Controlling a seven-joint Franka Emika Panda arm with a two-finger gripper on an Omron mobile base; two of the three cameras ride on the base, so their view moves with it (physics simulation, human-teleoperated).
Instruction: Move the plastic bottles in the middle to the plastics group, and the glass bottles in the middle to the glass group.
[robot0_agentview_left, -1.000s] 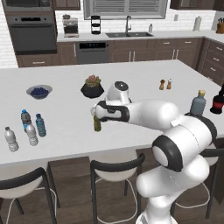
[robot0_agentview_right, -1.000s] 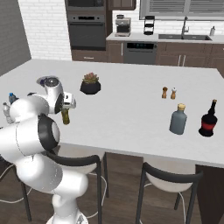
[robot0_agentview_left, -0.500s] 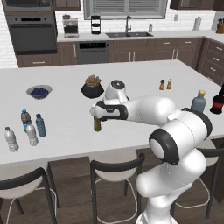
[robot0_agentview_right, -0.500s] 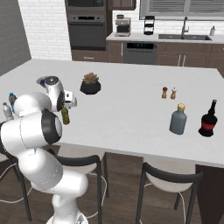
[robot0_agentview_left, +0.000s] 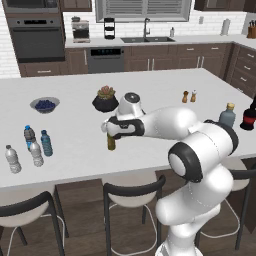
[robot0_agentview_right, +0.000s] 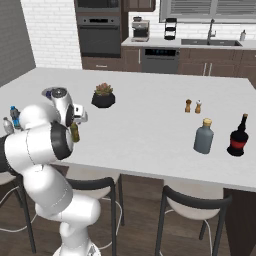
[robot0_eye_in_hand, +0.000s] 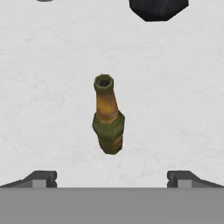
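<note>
Four small water bottles (robot0_agentview_left: 31, 148) stand in a cluster well to the left of the gripper (robot0_agentview_left: 111, 131) in the left base view, near the front edge of the white island counter (robot0_agentview_left: 150, 95); one is translucent blue, one has a blue label band, two are pale and clear, and no writing on them can be read. From this side the gripper sits directly over the amber beer bottle (robot0_agentview_left: 111, 142), whose lower body shows just beneath the hand, upright on the counter. Behind the gripper and slightly to its left is a potted succulent (robot0_agentview_left: 105, 98), farther left a bowl of blueberries (robot0_agentview_left: 44, 104); far to its right stand a squat grey-blue bottle with a yellow stopper (robot0_agentview_left: 227, 116) and a dark bottle with a red label (robot0_agentview_left: 248, 116), the label's text too small to read. In the right base view the gripper (robot0_agentview_right: 76, 118) hangs above the same beer bottle (robot0_agentview_right: 74, 132), partly hidden by the arm, with salt and pepper shakers (robot0_agentview_right: 193, 106) well apart to the right, behind the grey-blue bottle (robot0_agentview_right: 203, 137) and the red-labelled one (robot0_agentview_right: 238, 137). In the hand view the fingertips (robot0_eye_in_hand: 43, 178) stand wide apart with nothing between them, the gripper (robot0_eye_in_hand: 111, 179) open above the beer bottle (robot0_eye_in_hand: 108, 116), which appears seen from above: open dark mouth, amber neck, greenish-brown body with yellowish bands, no legible print. It stands untouched, beyond the line of the two tips.
</note>
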